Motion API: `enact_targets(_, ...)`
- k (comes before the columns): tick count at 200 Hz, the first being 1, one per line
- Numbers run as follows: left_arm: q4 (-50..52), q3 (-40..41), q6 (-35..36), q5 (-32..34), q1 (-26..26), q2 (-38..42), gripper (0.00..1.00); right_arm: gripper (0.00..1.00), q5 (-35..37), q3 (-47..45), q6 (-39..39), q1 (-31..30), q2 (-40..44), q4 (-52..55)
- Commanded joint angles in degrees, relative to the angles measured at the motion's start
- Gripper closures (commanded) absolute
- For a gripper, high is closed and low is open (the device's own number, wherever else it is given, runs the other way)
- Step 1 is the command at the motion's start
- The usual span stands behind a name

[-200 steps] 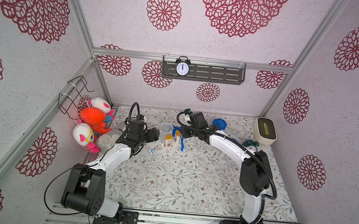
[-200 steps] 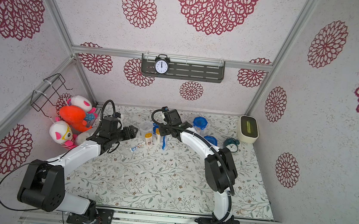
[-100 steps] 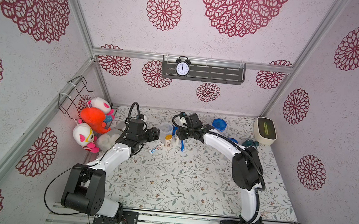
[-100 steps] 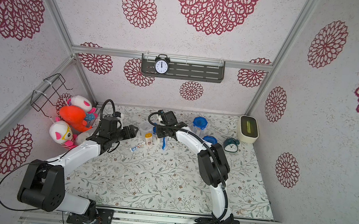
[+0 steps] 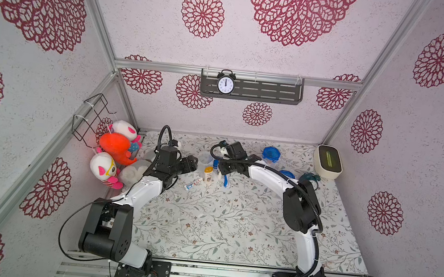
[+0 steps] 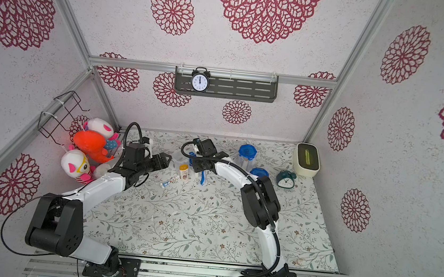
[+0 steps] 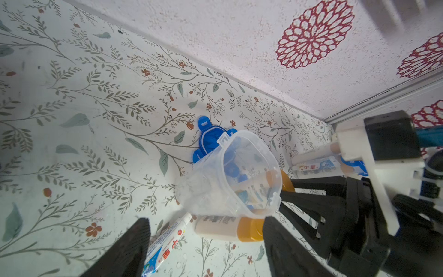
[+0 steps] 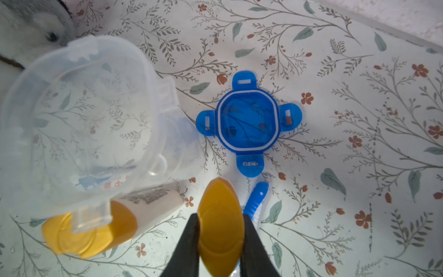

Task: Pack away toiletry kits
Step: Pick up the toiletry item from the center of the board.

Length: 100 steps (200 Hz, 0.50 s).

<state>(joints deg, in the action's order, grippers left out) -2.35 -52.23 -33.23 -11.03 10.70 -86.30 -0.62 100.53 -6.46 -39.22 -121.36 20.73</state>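
1. Closing looks complete: the right claw (image 8: pixel 219 217) has drawn its jaws in over the last second. It now pinches the orange-capped bottle (image 8: pixel 220 239) by the cap, one finger against each side.
2. The bottle's body is hidden below the cap, so I cannot tell whether it has left the mat (image 5: pixel 235 223).
3. The open jar (image 8: pixel 79 115) stands just beside the right claw, on the side toward the left claw, and it looks empty. Its blue lid (image 8: pixel 248 121) lies flat just beyond the right fingertips.
4. A second bottle (image 8: pixel 115 215) stands upright right beside the jar, between the two claws. The toothbrush (image 8: pixel 257 199) lies just beside the right claw, on the side away from the jar. The toothpaste tube (image 7: pixel 165 244) lies just beside one finger of the left claw.
5. The left claw (image 7: pixel 205 219) gapes wide and grips nothing. The jar sits just ahead of its tips.
6. Reading: the grasp is made, so this kit's first item is ready to lift and carry the short way to the jar mouth. Nothing of this kit is packed yet.
7. Watch: the cap is smooth and rounded and may slip. The jar looks light and could tip if nudged.
8. A lidded jar (image 5: pixel 270 153) stands well apart, back past the right claw's wrist.
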Motion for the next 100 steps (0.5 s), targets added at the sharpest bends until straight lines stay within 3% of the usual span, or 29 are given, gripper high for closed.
enact_targets(1, -2.1, -2.1, -0.7, -2.0, -0.3, -1.1, 0.23, 0.81, 4.0, -1.1, 1.1, -0.2, 8.5, 1.4)
enact_targets(52, -1.4, -3.0, 0.4, -0.5, -0.7, -1.4, 0.24, 0.81, 2.0, -1.7, 1.8, -0.2, 19.5, 1.5)
enact_targets(100, -2.4, -2.6, -0.2, -1.6, -1.7, -1.5, 0.26, 0.81, -5.5, 10.8, 3.6, -0.5, 12.2, 2.7)
